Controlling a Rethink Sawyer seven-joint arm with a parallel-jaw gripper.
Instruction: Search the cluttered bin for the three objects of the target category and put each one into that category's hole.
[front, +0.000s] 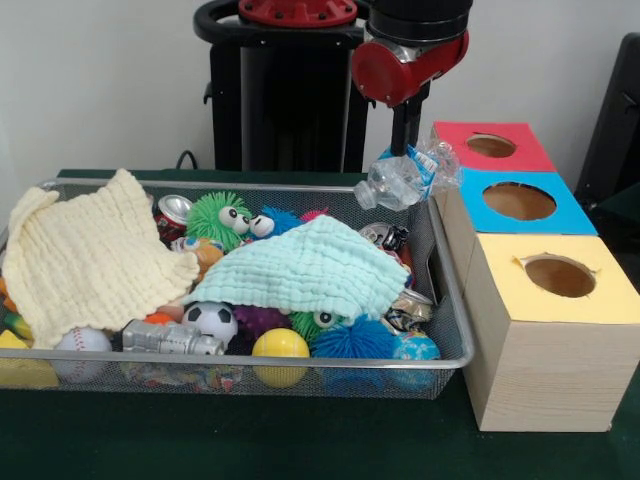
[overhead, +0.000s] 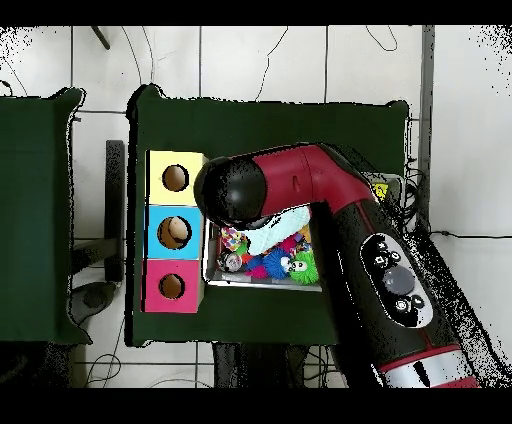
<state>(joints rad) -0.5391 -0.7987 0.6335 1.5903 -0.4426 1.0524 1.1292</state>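
In the front view my gripper (front: 405, 150) hangs above the far right corner of the wire bin (front: 452, 300). It is shut on a crushed clear plastic bottle (front: 405, 180) with a blue label, held in the air clear of the bin's rim. Just right of the bottle stands the wooden box with a red hole (front: 491, 146), a blue hole (front: 519, 201) and a yellow hole (front: 560, 276). The bottle is level with the gap between the red and blue tops. In the overhead view the arm (overhead: 300, 185) covers the gripper and the bottle.
The bin holds a yellow cloth (front: 85, 262), a pale green cloth (front: 305, 270), spiky toys, balls such as a yellow ball (front: 280, 350), a red can (front: 173, 210) and a crushed silver can (front: 165, 338). Overhead, the box's holes (overhead: 174, 232) lie left of the bin (overhead: 262, 284).
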